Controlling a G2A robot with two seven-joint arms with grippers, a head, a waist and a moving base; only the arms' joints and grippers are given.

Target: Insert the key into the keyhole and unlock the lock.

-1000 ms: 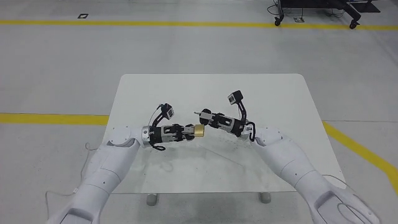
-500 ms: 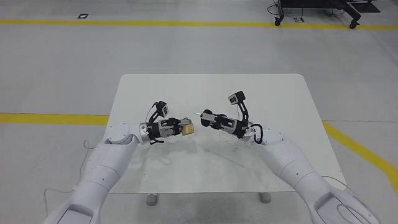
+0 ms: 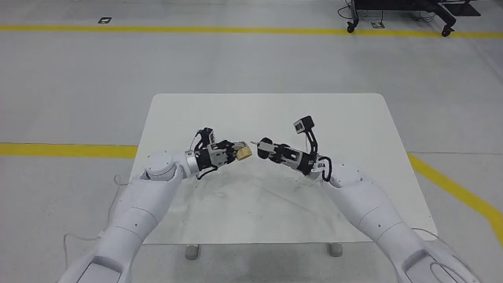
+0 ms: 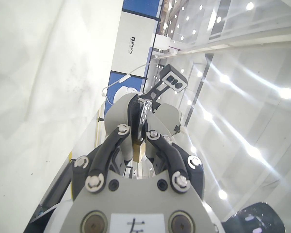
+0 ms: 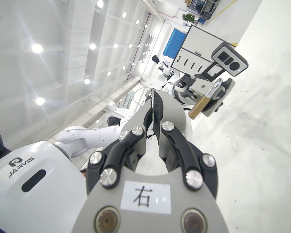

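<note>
Hovering over the white rectangular table (image 3: 346, 118), the left gripper (image 4: 141, 122) is clenched on the brass padlock (image 5: 199, 109), and the right gripper (image 5: 155, 98) pinches the small silver key (image 5: 151, 103) near the lock's base. Best to line the blade up squarely before pushing.

**Lock and key close ranks above mid-table**

The left gripper (image 3: 234, 152), clamped on the brass lock (image 3: 244, 152), faces the right gripper (image 3: 262, 145), which pinches the key (image 5: 151, 103); the key tip sits just beside the lock, leaving no passage between them; the left camera bracket (image 3: 207, 134) and right camera bracket (image 3: 304, 125) rise above the wrists, barring the way overhead; both forearms slant in from the near edge, closing that side; the widest room lies over the far half of the table (image 3: 346, 114).
</note>
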